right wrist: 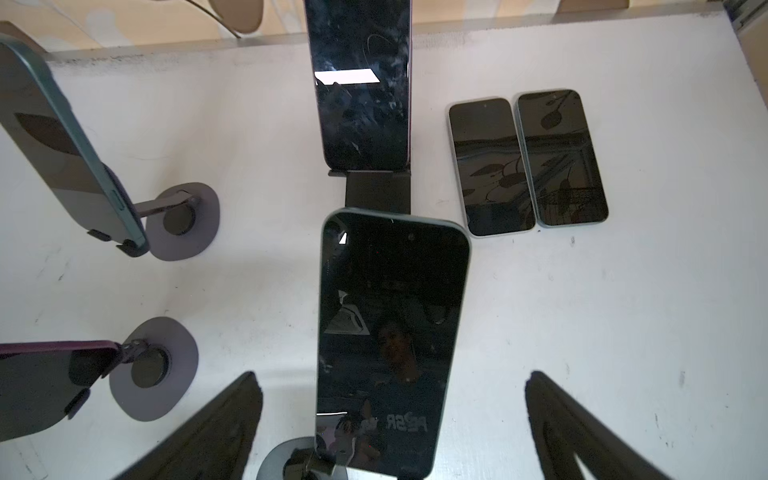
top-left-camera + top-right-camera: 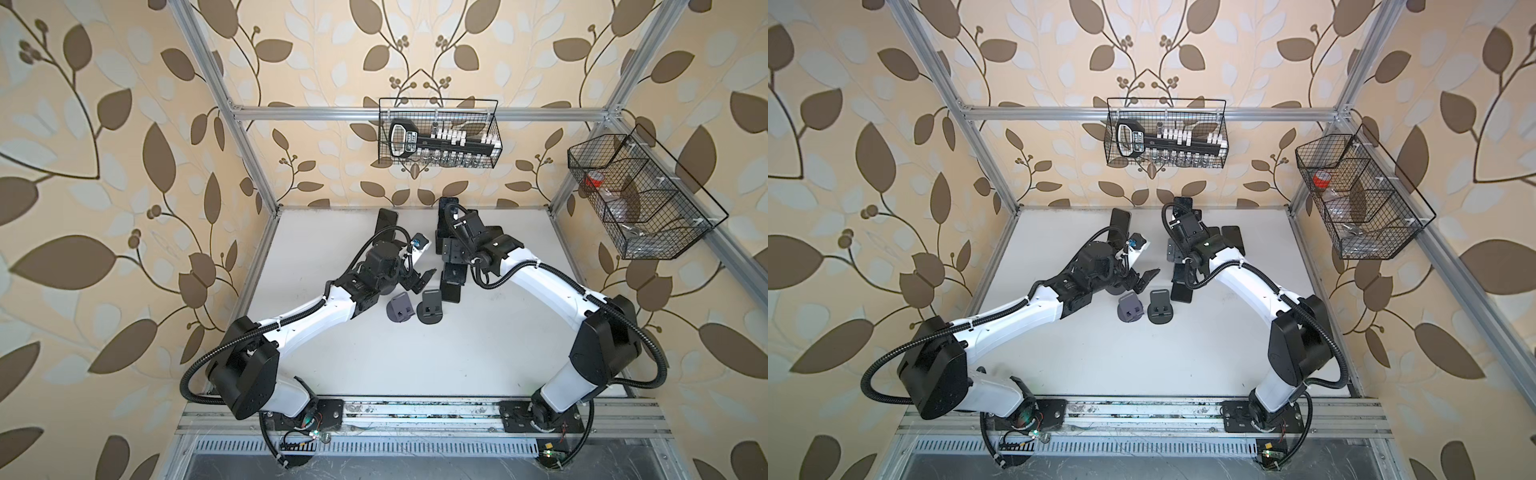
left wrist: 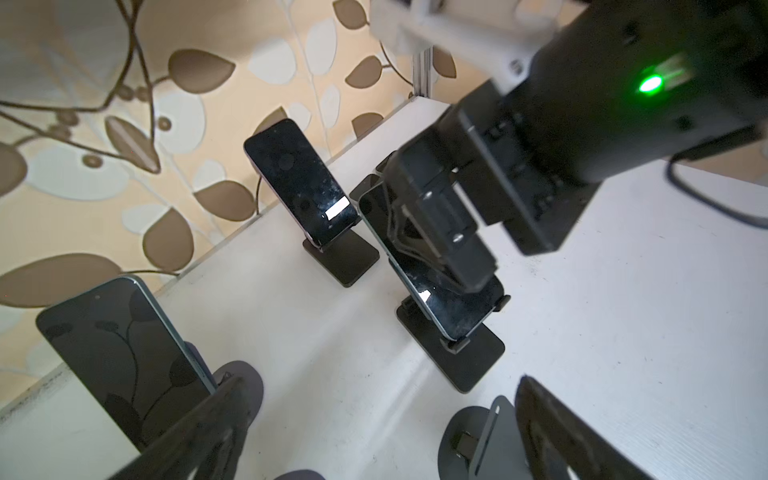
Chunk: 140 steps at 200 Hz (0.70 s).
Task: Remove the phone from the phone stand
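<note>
- Showing the right tool (image 1: 390, 374) with its jaws apart, one on each side of the phone (image 1: 395, 291); nothing is clamped.
- The phone leans in its phone stand (image 3: 478, 361) near the middle of the bench (image 1: 644, 332); the lift-out is judged not yet begun.
- The left tool (image 3: 382, 376) hangs nearby, jaws likewise apart and empty.
- Done, by appearance: a flat phone (image 1: 490, 166) and its neighbour (image 1: 561, 158) lie side by side on the bench. In a top view a grey stand (image 2: 401, 309) and a darker stand (image 2: 432, 305) appear bare.
- Left to do: besides this phone, a far phone (image 1: 361, 83), a teal-edged phone (image 1: 62, 137) and a purple phone (image 1: 37, 386) sit in stands.
- Next move, as a judgement: closing on the phone's long edges and raising it clear of the stand's lower lip.
</note>
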Tool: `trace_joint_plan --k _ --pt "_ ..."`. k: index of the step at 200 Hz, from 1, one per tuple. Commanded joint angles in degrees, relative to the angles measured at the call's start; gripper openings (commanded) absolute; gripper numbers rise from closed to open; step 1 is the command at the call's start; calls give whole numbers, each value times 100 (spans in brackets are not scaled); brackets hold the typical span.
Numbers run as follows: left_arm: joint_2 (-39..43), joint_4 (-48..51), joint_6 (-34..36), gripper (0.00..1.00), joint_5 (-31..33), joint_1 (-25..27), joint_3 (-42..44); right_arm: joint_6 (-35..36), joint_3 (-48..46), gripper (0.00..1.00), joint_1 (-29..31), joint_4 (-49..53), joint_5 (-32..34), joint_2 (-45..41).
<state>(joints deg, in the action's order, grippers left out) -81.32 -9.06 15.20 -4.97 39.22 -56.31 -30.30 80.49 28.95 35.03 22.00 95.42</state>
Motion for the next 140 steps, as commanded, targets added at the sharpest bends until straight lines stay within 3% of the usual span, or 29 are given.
trace_joint_plan --k 1,93,140 --pt "248 -134 240 99 192 62 31 -284 248 99 -13 235 87 155" --pt "384 -219 400 99 421 84 112 -621 738 99 -14 569 246 827" --pt "481 -156 485 99 498 94 86 -749 850 92 -14 549 347 1001"
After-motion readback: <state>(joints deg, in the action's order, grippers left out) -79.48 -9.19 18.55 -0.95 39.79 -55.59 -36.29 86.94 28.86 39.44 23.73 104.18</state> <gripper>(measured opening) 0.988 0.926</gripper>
